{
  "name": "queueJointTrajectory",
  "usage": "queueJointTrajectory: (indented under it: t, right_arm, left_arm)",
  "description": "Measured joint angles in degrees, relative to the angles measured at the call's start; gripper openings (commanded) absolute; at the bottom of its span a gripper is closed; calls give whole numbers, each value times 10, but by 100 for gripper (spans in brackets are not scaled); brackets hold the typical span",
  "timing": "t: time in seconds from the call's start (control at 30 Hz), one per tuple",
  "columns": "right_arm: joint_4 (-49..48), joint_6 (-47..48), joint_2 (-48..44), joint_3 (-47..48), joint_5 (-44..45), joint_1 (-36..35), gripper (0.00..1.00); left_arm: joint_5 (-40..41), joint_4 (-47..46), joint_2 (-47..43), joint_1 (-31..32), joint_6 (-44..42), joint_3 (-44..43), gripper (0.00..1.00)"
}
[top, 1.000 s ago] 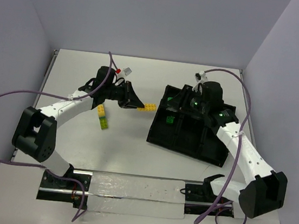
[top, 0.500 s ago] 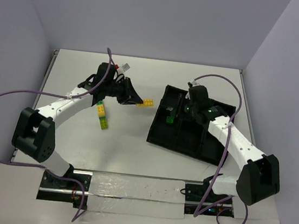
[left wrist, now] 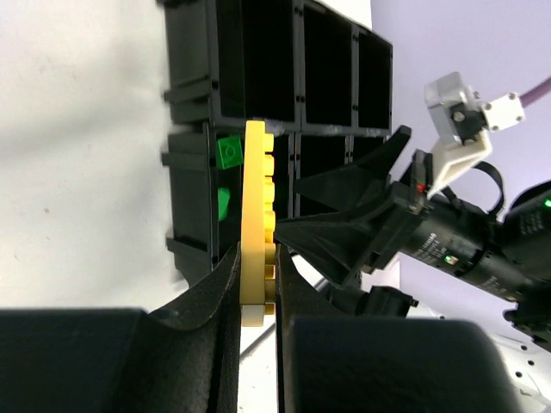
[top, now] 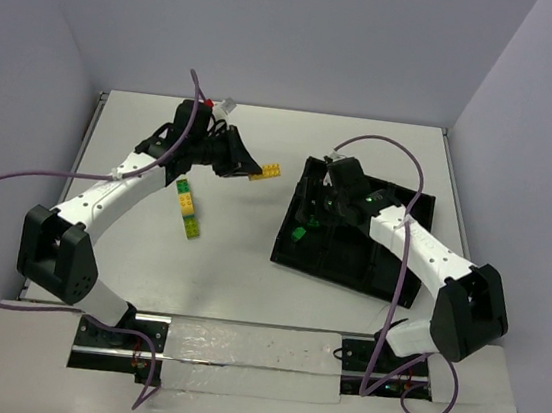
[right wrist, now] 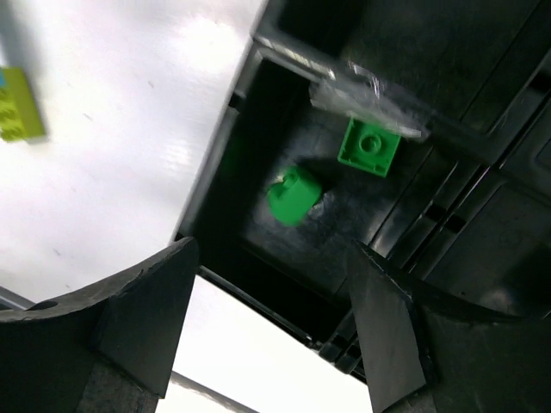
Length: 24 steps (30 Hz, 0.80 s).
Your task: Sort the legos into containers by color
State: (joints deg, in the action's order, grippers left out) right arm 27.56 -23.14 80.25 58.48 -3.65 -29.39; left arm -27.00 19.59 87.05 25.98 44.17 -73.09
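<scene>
My left gripper (top: 247,170) is shut on a yellow lego (top: 271,172), held in the air left of the black tray (top: 393,281). In the left wrist view the yellow lego (left wrist: 256,206) stands on edge, pinched between the fingers (left wrist: 215,301). My right gripper (top: 312,209) hangs open over the tray's left container. Below it in the right wrist view lie a square green lego (right wrist: 370,147) and a small green lego (right wrist: 294,195), both free of the open gripper (right wrist: 275,251). A short row of joined yellow, green and lime legos (top: 188,209) lies on the table.
The tray's other containers (left wrist: 331,77) look dark, and I cannot see into them. A lime lego (right wrist: 17,105) shows on the white table beside the tray wall (right wrist: 215,163). Purple cables arc over both arms. A white strip (top: 237,358) runs along the near edge.
The right gripper has come down over the tray's left container and opened; a green lego now lies loose below it. The left gripper carried the yellow lego slightly farther back.
</scene>
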Motion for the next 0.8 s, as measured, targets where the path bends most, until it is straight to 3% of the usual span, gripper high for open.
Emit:
queueJointTrajectory:
  t: [0.13, 0.3, 0.57, 0.8]
  right_arm:
    - [6, -2, -7, 35, 32, 0, 74]
    - [11, -22, -86, 36, 91, 12, 74]
    - [13, -70, -274, -9, 198, 46, 75]
    - [28, -103, -325, -50, 266, 49, 75]
  left_arm:
    - [9, 20, 10, 3, -16, -49, 0]
    - [15, 34, 56, 26, -32, -123, 0]
    - [12, 42, 158, 74, -41, -216, 0]
    - [-18, 53, 205, 112, -49, -254, 0]
